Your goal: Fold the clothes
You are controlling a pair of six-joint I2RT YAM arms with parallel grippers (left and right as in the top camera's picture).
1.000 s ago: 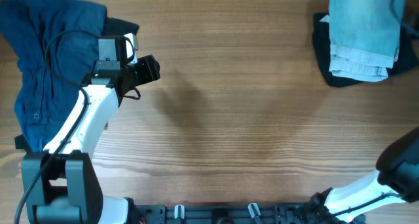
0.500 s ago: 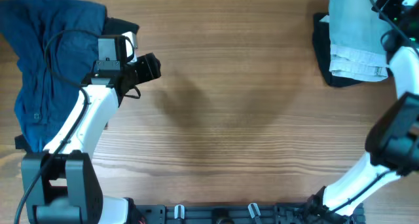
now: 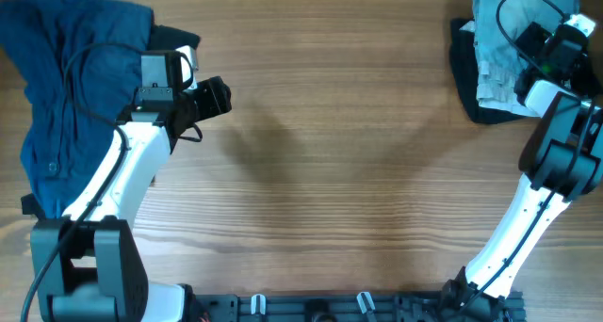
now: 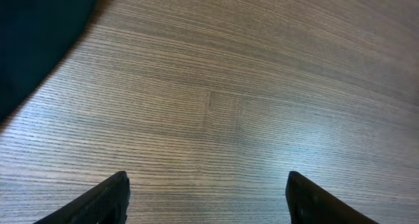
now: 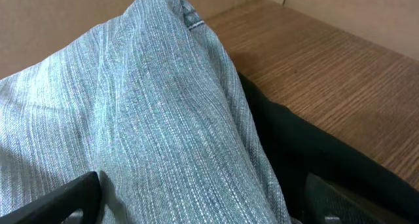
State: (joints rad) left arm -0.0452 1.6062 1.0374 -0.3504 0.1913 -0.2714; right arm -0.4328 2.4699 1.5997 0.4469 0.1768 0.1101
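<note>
Right gripper point(image 5: 196, 201), fingers apart, sits right over pale denim shorts point(image 3: 495, 49) at bench's far right corner; left gripper point(image 4: 206, 179), also apart, well off toward left edge.

Matt wood-grain table point(image 4: 262, 86), pale ribbed-weave denim shorts point(image 5: 131, 119), smooth black cloth point(image 5: 308, 158), creased navy fabric point(image 3: 38, 40)

right tool point(image 3: 529, 41) reached denim shorts point(image 3: 492, 21), now bunched
</note>
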